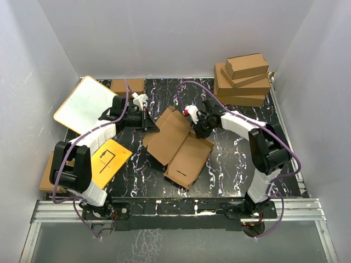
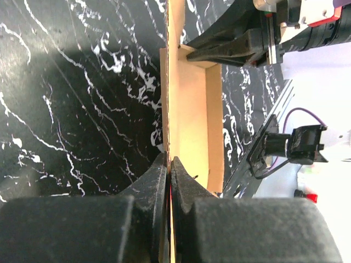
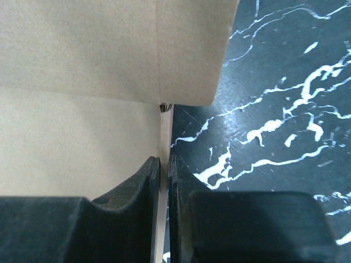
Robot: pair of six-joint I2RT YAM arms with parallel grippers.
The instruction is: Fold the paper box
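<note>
Plain pale grey walls (image 1: 164,38) close me in on the left, the far side and the right, all evenly and softly lit. Under me spreads a flat black tabletop veined with white like marble (image 1: 236,170), and soft shadows lie on it. A silver metal rail (image 1: 181,207) runs along its near edge. Nearer still lies a smooth grey-green surface (image 1: 164,241), perhaps the floor.

A white board (image 1: 83,104) is lying at the table's (image 1: 236,170) back left, a yellow card (image 1: 111,160) nearer; boxes (image 1: 242,82) are sitting stacked back right.
</note>
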